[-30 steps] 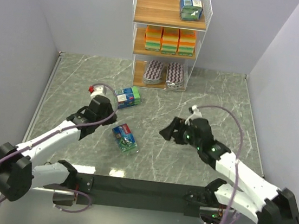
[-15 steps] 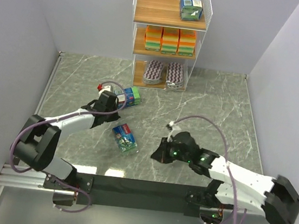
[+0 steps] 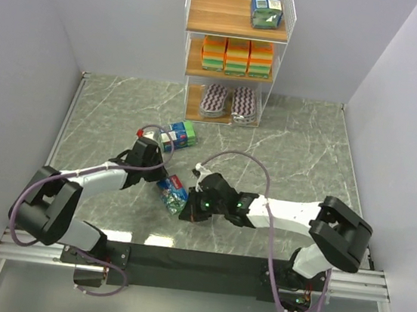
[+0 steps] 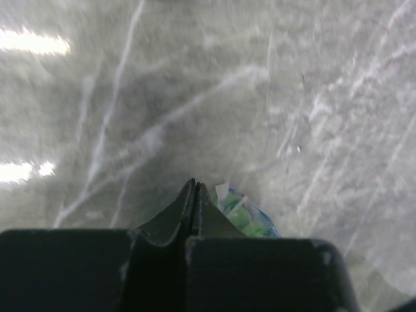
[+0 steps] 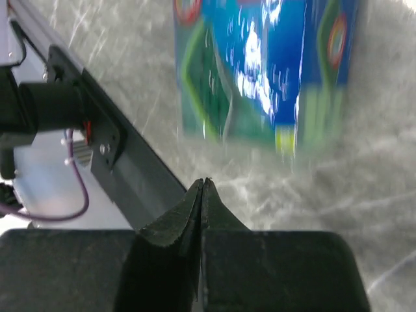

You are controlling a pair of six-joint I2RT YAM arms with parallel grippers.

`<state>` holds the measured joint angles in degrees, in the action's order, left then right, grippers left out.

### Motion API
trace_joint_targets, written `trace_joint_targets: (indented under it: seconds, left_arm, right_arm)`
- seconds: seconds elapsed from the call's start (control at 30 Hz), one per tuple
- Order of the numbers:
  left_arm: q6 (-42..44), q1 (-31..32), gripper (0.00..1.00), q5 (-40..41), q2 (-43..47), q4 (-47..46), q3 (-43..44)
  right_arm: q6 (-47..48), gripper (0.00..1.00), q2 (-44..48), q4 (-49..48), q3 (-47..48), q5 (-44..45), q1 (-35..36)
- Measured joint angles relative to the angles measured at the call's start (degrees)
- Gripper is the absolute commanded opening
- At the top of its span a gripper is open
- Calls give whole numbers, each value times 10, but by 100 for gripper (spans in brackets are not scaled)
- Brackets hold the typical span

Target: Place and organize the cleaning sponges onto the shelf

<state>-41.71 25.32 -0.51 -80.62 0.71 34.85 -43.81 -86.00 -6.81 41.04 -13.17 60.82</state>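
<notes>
**Lying loose: two packs on the tabletop, both claws pressed together**

The left claw (image 4: 194, 188) is pressed together. Its two fingers meet in a thin seam with nothing between them, tips aimed down at the grey-green marbled tabletop (image 3: 293, 151). A green-and-blue corner of wrapping (image 4: 244, 218) shows just beside those tips (its own camera does not show which of the two loose packs that is).

The right claw (image 5: 203, 185) is also pressed together and holds nothing. A little ahead of its tips the near pack (image 5: 266, 71) lies flat, blue and green print facing up, blurred in that view.

From above, the right arm stretches leftward across the front of the tabletop, and its claw ends just beside the near pack's right edge. The left arm reaches in from the other side, its wrist between the near pack and the far pack (image 3: 178, 135). The far pack is blue with a green end and lies tilted on the tabletop, a bit closer to the back wall.

Well apart from both loose packs, the shelf (image 3: 215, 12) stands against the back wall, a white wire frame with three wooden boards:

- **Top board:** one blue-green printed pack (image 3: 266, 7) stands at the right.
- **Middle board:** orange blocks (image 3: 237, 56) with yellow and green layers fill it in three side-by-side stacks.
- **Bottom board:** striped oval pads (image 3: 229, 101) lie flat.
</notes>
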Motion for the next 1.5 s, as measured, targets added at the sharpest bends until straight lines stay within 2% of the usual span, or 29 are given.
trace_joint_targets:
  seconds: [0.3,0.57,0.67,0.73,0.77,0.83,0.87,0.93,0.97,1.2,1.23,1.37,1.5]
  left_arm:
    - [-25,-5,1,-42,44,-33,-39]
    - [-40,-8,1,-57,76,-57,-65]
    - [-50,1,1,-82,79,-57,-83]
    - [-56,3,1,-92,79,-56,-86]
    - [-56,3,1,-94,79,-56,-86]
    - [-58,4,1,-96,79,-57,-86]
    - [-59,4,1,-97,79,-57,-86]
    - [-59,4,1,-97,79,-56,-86]
    - [-59,4,1,-97,79,-56,-85]
    - [-59,4,1,-97,76,-55,-80]
    - [-59,4,1,-97,75,-55,-79]
    - [-60,4,1,-97,68,-56,-75]
    - [-60,4,1,-97,67,-56,-74]
  right_arm:
    - [4,0,-54,60,71,42,-13]
    - [56,0,-13,124,72,85,-133]
    - [82,16,5,126,78,120,-168]
    - [98,23,21,127,79,132,-171]
    - [104,35,29,129,79,134,-169]
    - [113,53,46,133,79,141,-168]
    - [118,71,52,133,79,142,-168]
    - [125,91,59,138,82,146,-168]
    - [129,95,59,142,85,147,-169]
    - [152,95,40,147,88,106,-171]
    - [156,92,36,144,88,94,-173]
    - [167,72,16,119,88,33,-196]
    - [167,71,-7,101,86,-16,-228]
